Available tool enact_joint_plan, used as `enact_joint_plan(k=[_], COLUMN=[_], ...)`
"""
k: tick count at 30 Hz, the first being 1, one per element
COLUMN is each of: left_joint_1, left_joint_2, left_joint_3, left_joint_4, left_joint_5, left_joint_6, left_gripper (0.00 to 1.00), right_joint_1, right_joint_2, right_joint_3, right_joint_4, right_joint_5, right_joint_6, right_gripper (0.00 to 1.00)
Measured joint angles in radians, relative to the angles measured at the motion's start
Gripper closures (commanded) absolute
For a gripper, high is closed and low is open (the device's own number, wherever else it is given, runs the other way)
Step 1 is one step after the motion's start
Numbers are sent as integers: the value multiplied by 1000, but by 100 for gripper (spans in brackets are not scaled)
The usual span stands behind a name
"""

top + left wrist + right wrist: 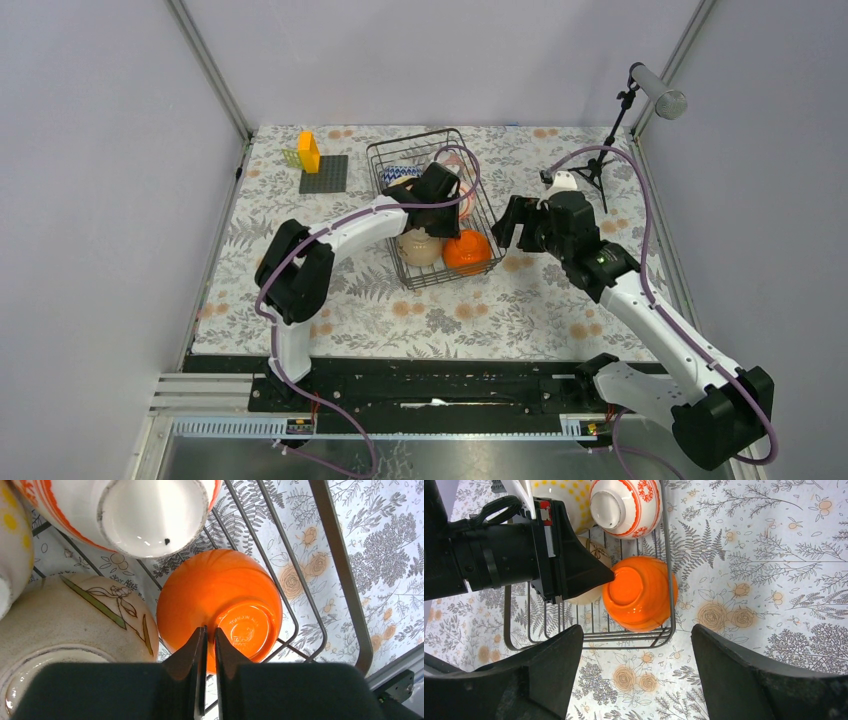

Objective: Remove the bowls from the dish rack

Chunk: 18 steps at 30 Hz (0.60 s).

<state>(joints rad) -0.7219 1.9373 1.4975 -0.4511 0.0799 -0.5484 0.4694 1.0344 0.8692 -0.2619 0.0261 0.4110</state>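
left gripper [210,630] at the orange bowl [220,590], dish rack's [667,555] lower right
jaws nearly shut at its foot ring; right gripper [636,630] wide, empty. next: firm pinch, lift clear.

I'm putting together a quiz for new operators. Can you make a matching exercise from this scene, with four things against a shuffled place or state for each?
1. orange bowl
2. red-banded bowl
3. left tool
4. right tool

A. wide open, outside the dish rack
B. in the rack's near right corner
C. nearly closed at a bowl's foot ring
D. in the rack, farther from the arm bases

Pairs: 1-B, 2-D, 3-C, 4-A
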Motion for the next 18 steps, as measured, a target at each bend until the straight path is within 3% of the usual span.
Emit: enact_joint_plan(k=[3, 11, 18], left_joint_1=[0, 5, 69], left_joint_2=[0, -12, -37], left_joint_3=[2, 5, -33], left_joint_4=[0, -28, -25], left_joint_5=[11, 29, 132], left_joint_6=[-1, -7, -68], left_gripper=[100, 100, 100], right_joint_1=[0, 0, 0], right_joint_2=[1, 47, 148], right_joint_3=[0, 0, 27], right_joint_4=[0, 3, 8], right_joint_5=[0, -27, -99], right_joint_6=[0, 5, 9], right_gripper=[14, 15, 15])
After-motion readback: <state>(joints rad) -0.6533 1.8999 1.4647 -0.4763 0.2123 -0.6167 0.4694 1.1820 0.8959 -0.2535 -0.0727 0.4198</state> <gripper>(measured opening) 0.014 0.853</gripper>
